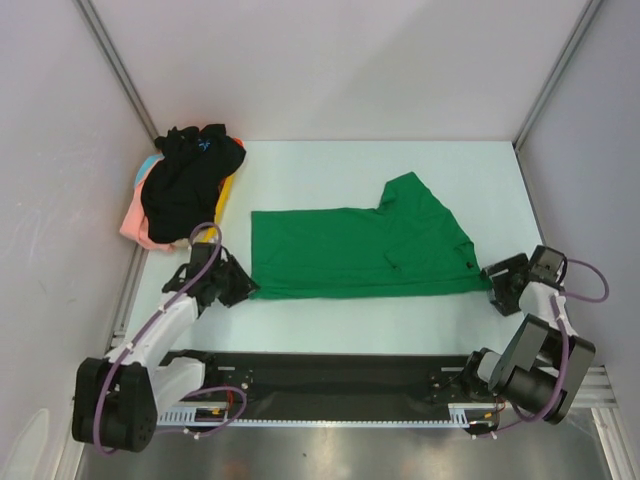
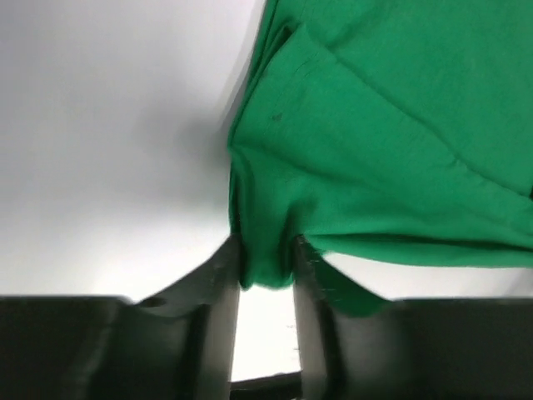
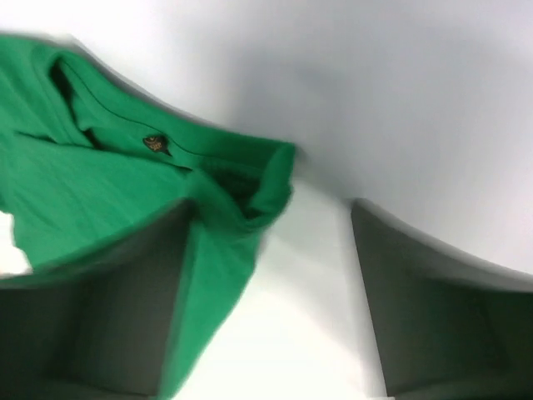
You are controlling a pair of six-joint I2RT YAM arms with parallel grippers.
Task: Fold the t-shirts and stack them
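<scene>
To the far left of the green t-shirt (image 1: pixel 360 255), near the back left corner of the table (image 1: pixel 330 170), the other t-shirts (image 1: pixel 160 215) lie in a loose heap, unfolded, with the black t-shirt (image 1: pixel 190 175) on top and pink, orange and yellow edges showing under it. At the green t-shirt's near left corner the left gripper (image 2: pixel 266 250) stands with its fingers (image 2: pixel 218 317) slightly parted and a bunched bit of the corner between them. It looks more like a release than a pinch, though I cannot tell whether the pads press the cloth. The green t-shirt itself lies flat in the middle of the table as a long band doubled over on itself, with one sleeve jutting out at its far right. At its near right corner the right gripper (image 3: pixel 275 208) is spread wide, holding nothing, one finger beside the collar edge and the cloth's corner between the two. The step in hand seems to be letting go after a lengthwise fold. To do it well, both arms should lift straight up off the corners, because a sideways pull on the left would likely drag the bunched corner and undo the fold. The jutting sleeve should probably be tucked in over the band before any crosswise fold, so that the shirt stacks square.
</scene>
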